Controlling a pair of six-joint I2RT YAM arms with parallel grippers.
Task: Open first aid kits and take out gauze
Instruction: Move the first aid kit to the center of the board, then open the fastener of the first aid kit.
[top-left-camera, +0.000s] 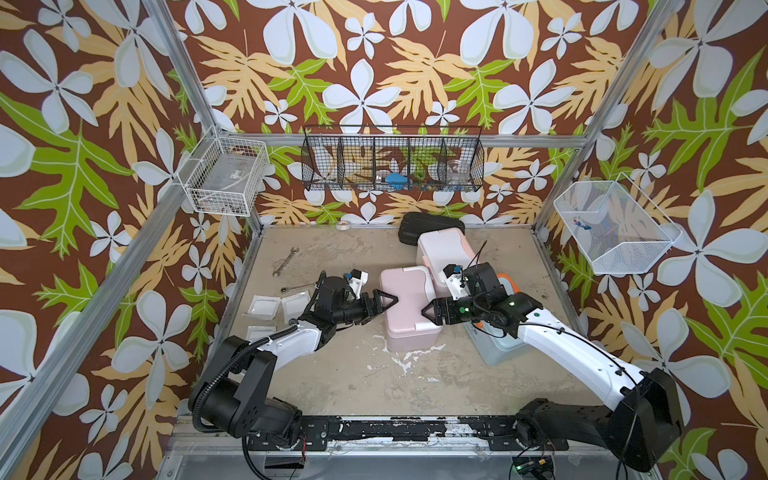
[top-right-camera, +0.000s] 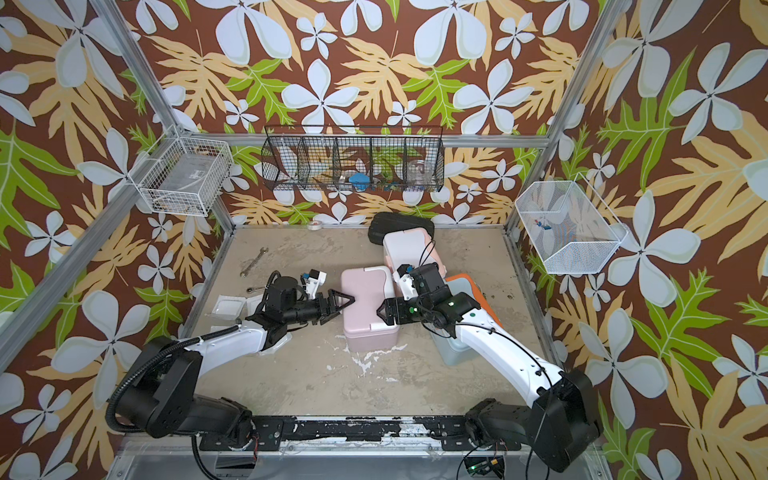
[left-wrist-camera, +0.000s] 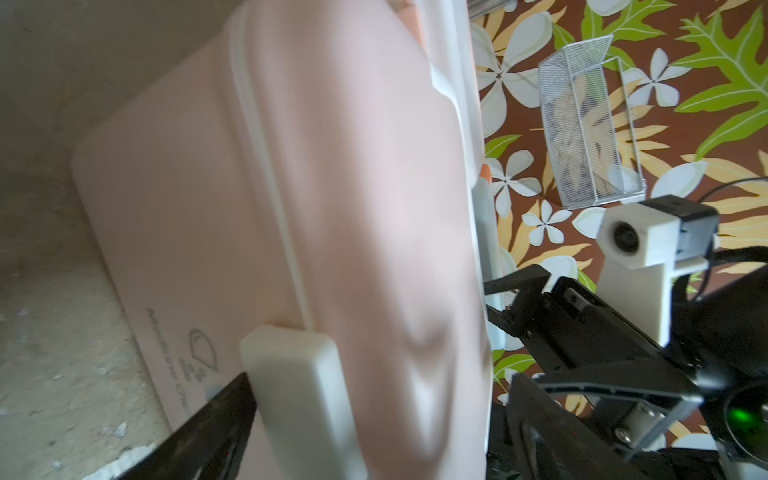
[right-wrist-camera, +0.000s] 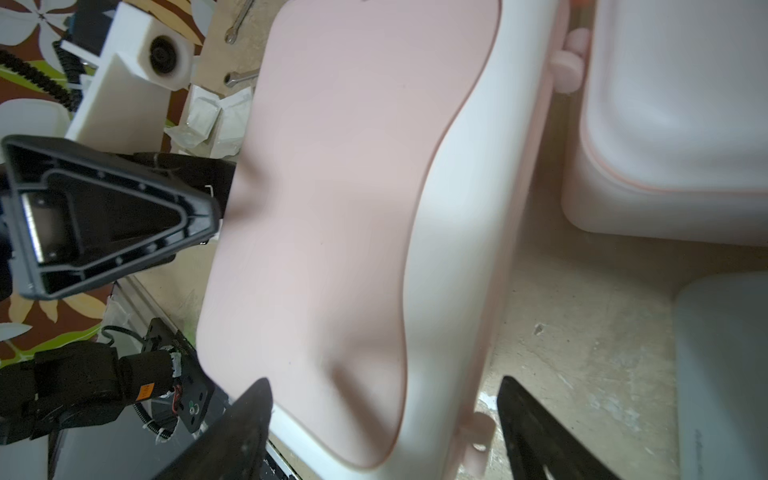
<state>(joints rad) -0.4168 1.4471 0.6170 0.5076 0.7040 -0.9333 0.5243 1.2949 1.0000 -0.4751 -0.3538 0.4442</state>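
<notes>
The pink first aid kit (top-left-camera: 409, 299) (top-right-camera: 368, 291) stands mid-table with its lid down. My left gripper (top-left-camera: 380, 307) (left-wrist-camera: 380, 386) is open around its left end, one finger beside the white latch (left-wrist-camera: 299, 399). From the other side, my right gripper (top-left-camera: 430, 313) (right-wrist-camera: 384, 382) is open around its right end, with a gap at each finger. The white-and-peach kit (top-left-camera: 442, 249) (right-wrist-camera: 673, 124) sits shut behind it. The light blue kit (top-left-camera: 496, 349) with orange trim lies under my right arm. Gauze packets (top-left-camera: 264, 307) (right-wrist-camera: 203, 116) lie on the table at the left.
A flat black ribbed case (top-left-camera: 415, 226) lies at the back beside the white kit. Two wrenches (top-left-camera: 286, 262) and a tape roll (top-left-camera: 343, 225) lie at the back left. Wire baskets (top-left-camera: 392, 164) hang on the walls.
</notes>
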